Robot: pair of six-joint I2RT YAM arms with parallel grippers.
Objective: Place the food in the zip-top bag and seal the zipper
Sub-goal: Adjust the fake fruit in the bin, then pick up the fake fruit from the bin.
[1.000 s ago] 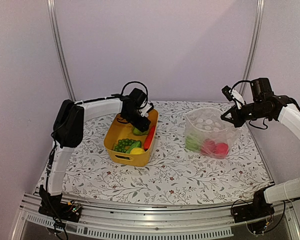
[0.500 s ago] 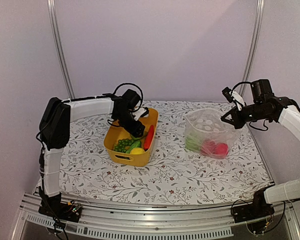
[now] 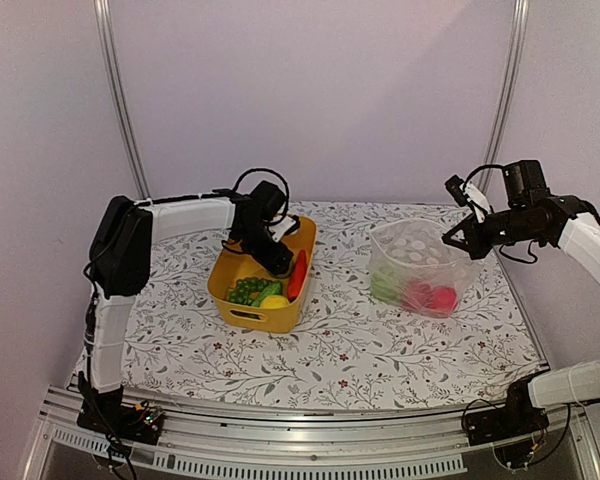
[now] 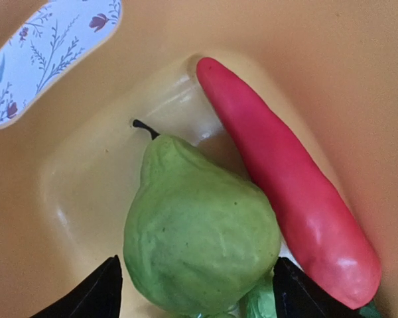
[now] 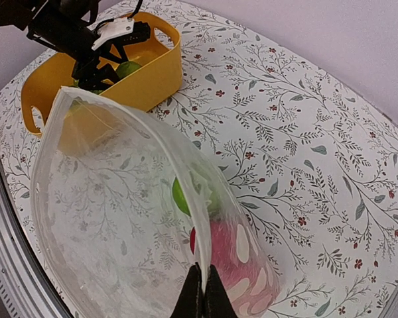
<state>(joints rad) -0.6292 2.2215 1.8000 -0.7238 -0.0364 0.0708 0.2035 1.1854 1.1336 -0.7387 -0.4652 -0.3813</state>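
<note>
Partly loaded: your right hand (image 5: 200,291), pinched shut on the rim, holds the zip-top bag (image 3: 420,270) agape right of centre, red and green food (image 3: 428,296) inside; your left hand (image 4: 199,291), open, straddles a green pear (image 4: 199,245) in the yellow basket (image 3: 260,315) left of centre; zipper (image 5: 166,142) unsealed, pieces remaining.

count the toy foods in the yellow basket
5 visible: green pear between the fingers of the left hand, red chili beside it, green bunch, long green piece and yellow piece toward the near end. More may be hidden.
</note>
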